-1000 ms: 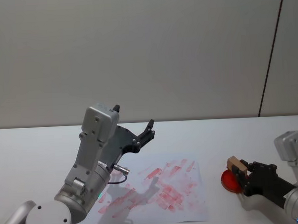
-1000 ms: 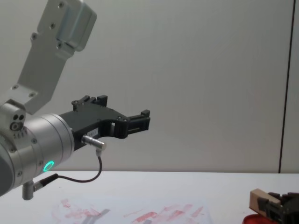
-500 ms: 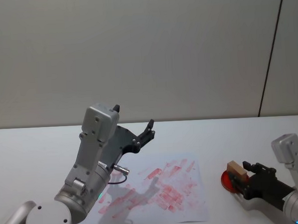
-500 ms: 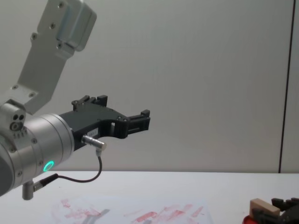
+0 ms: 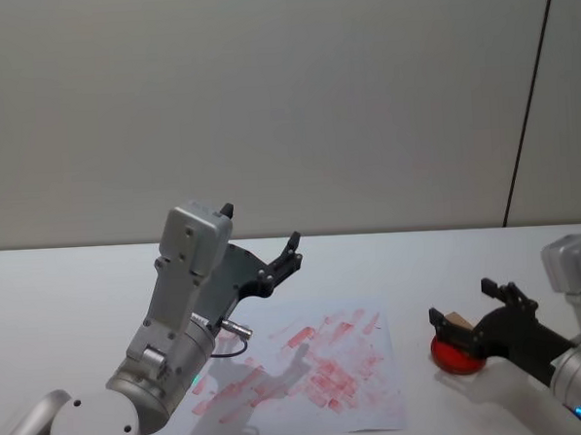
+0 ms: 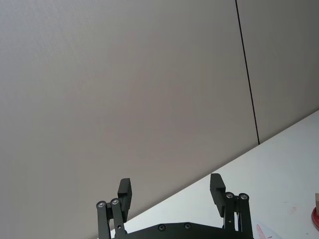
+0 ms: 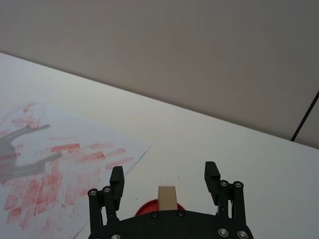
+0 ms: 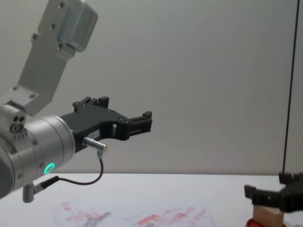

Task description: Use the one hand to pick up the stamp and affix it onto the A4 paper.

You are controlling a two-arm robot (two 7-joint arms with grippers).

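My right gripper [image 7: 165,182] was wide open above the small tan wooden stamp [image 7: 167,198]; I should squeeze its sides evenly.

Tan stamp [image 7: 167,198], red-smeared white A4 paper [image 5: 318,372]

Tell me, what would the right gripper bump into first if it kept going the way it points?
Probably the wall behind the table. The small tan wooden stamp is standing on the round red ink pad below the right gripper's open fingers. Beyond it lies bare white table.
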